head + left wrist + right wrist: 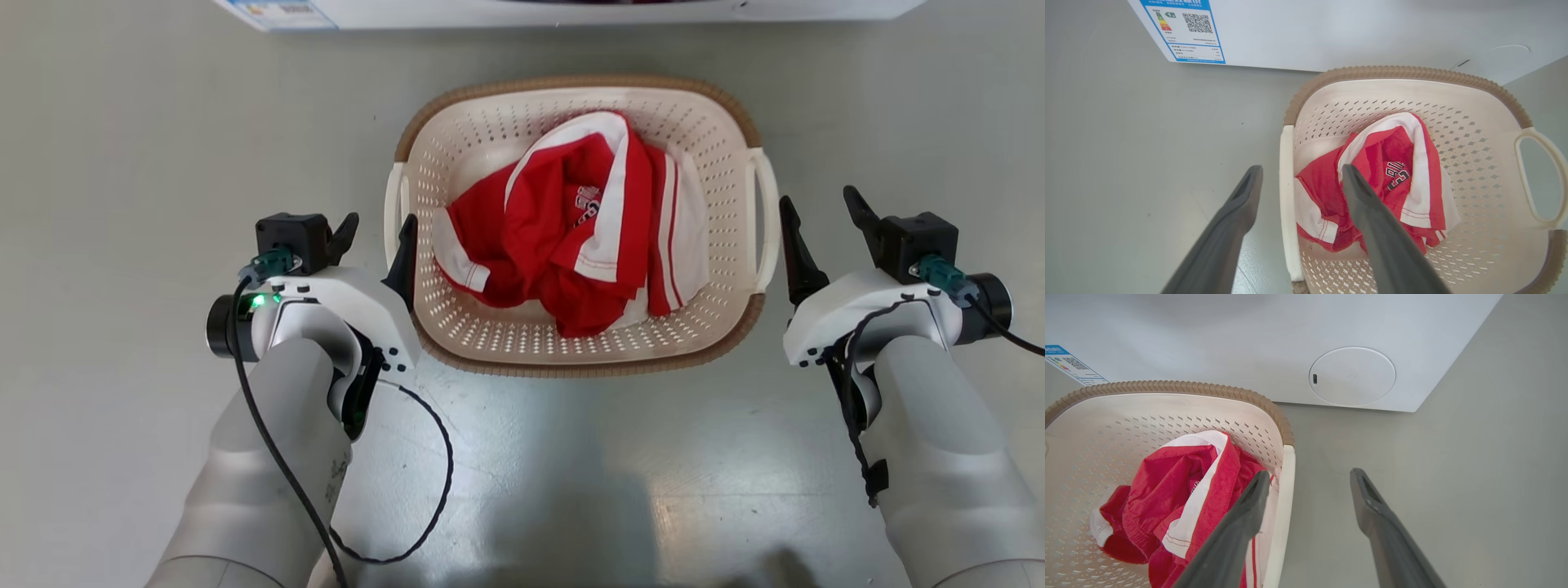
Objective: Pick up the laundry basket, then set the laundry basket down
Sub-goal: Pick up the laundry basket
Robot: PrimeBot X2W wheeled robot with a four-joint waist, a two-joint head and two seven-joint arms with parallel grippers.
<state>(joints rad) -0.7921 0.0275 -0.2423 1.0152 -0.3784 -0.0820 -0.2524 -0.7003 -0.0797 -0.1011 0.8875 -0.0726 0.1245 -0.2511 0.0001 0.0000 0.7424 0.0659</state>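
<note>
Laundry basket (490,139) flat on grey floor (122,163), centred between both arms. Far rim near white appliance (653,12), with a strip of floor between.

Inside basket: crumpled red-and-white garment (571,237), heaped on the bottom.

Left gripper (381,219): jaws wide, holding nothing. Left loop handle (1287,196) between the two fingers in left wrist view, inner finger over basket interior, above garment edge. Contact with handle: cannot tell.

Right gripper (818,202): jaws wide, holding nothing. Right loop handle (1283,506) between the fingers in right wrist view. In head view, inner finger just beside handle, on its outer side.

Around: blue-edged energy label (1184,30) at appliance's left corner and round cover (1352,375) on its front. Black cable (447,465) looping from left wrist above floor.
</note>
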